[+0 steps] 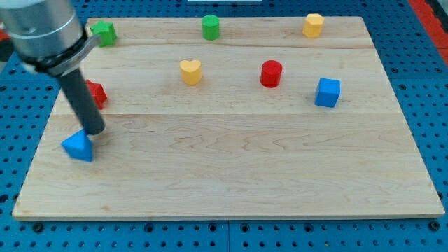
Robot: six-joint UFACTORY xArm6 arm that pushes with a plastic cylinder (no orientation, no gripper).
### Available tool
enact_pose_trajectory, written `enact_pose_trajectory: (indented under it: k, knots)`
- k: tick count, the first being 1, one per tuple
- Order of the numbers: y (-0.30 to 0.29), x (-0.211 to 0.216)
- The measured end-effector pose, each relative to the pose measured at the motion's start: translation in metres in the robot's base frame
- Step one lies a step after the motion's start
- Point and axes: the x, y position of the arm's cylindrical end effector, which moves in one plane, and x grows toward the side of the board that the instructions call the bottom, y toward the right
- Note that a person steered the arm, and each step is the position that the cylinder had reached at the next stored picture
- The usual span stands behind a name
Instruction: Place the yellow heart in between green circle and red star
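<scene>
The yellow heart (190, 71) lies at the upper middle of the wooden board (231, 161). The green circle (211, 27) stands near the view's top edge, just up and right of the heart. The red star (95, 94) lies at the view's left, partly hidden behind my rod. My tip (94, 131) rests at the left, just below the red star and touching the top of a blue triangle (78, 146). The tip is far left of the yellow heart.
A green star (104, 32) sits at the top left corner. A yellow hexagon (313, 25) is at the top right. A red cylinder (271, 73) and a blue cube (327, 92) lie right of the heart. Blue pegboard surrounds the board.
</scene>
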Motion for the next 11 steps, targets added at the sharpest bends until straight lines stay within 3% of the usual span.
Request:
enact_pose_trajectory:
  k: [1, 2, 3, 4, 5, 7, 10, 11]
  knots:
    - [-0.009, 0.016]
    - [0.116, 0.009]
    - [0.173, -0.033]
    - [0.147, -0.1]
    - [0.177, -0.144]
    - [0.173, -0.214]
    - [0.106, -0.269]
    - [0.09, -0.248]
